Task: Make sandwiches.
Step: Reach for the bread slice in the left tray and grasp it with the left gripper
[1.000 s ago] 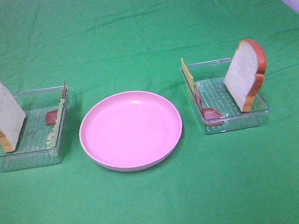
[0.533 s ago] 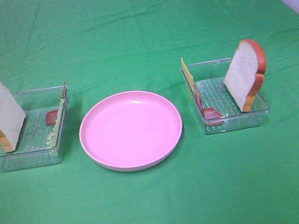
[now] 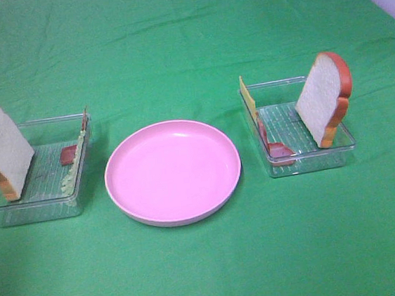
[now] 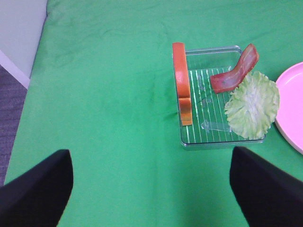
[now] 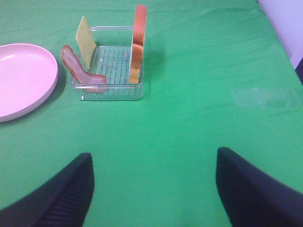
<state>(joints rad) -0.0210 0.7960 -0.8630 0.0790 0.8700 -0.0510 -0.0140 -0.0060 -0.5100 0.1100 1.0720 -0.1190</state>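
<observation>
A bread slice (image 3: 1, 149) stands upright in the left clear tray (image 3: 41, 207), with pale green lettuce (image 3: 72, 168) and a bacon strip (image 3: 69, 154) leaning on the tray's right wall. In the right clear tray (image 3: 312, 161) stand another bread slice (image 3: 323, 103), a yellow cheese slice (image 3: 248, 100) and bacon (image 3: 279, 150). The left wrist view shows bread (image 4: 181, 85), bacon (image 4: 235, 74) and lettuce (image 4: 252, 104), with my left gripper (image 4: 151, 189) open, well short of that tray. My right gripper (image 5: 154, 189) is open too, short of the bread (image 5: 138, 42), cheese (image 5: 85, 35) and bacon (image 5: 80, 71). Neither gripper appears in the exterior high view.
An empty round pink plate (image 3: 172, 172) lies between the two trays on the green cloth (image 3: 186, 43). The cloth's edge and a grey floor (image 4: 12, 90) show in the left wrist view.
</observation>
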